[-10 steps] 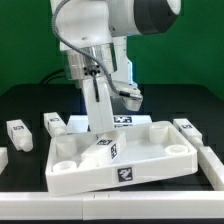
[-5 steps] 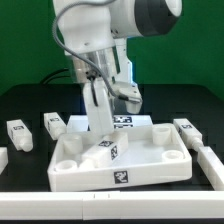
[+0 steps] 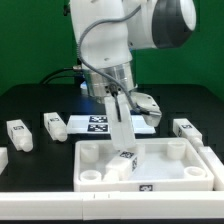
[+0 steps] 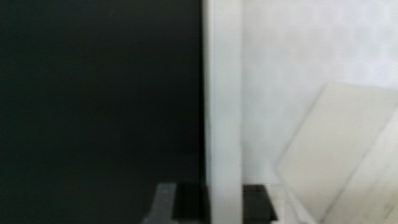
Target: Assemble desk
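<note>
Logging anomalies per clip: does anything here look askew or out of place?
One leg lies loose inside the desk panel. Otherwise nothing stands out: spare legs sit loose on the table, nothing looks broken.

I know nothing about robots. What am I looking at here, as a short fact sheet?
Hand: the robot's hand, shut on the thin rim of the white plastic panel
Leg in the panel: not held, lying on its side
Panel: wide white rimmed plastic desk panel, lying flat on the black table
Loose legs: two small white tagged legs on the exterior view's left, one more leg on its right
Behind the panel: flat white marker board
</note>
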Action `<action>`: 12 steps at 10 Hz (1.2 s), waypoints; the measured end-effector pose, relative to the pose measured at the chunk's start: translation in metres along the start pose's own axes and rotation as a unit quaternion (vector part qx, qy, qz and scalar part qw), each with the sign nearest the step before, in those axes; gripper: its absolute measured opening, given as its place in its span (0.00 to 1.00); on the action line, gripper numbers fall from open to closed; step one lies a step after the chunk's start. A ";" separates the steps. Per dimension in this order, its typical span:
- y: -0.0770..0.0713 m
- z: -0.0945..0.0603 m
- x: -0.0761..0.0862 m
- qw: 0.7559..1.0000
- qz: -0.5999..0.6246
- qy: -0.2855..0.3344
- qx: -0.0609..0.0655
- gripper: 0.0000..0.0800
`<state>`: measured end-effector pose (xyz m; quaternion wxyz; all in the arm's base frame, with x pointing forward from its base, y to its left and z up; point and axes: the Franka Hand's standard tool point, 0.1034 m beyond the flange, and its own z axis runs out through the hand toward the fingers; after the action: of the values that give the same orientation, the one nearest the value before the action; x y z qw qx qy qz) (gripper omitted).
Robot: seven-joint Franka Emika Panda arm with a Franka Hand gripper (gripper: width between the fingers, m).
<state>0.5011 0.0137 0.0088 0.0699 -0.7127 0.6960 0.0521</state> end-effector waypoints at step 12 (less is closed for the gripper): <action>-0.014 0.001 -0.008 1.000 0.017 0.011 0.011 0.69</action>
<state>0.5150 0.0217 0.0093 0.0692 -0.7006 0.7092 0.0379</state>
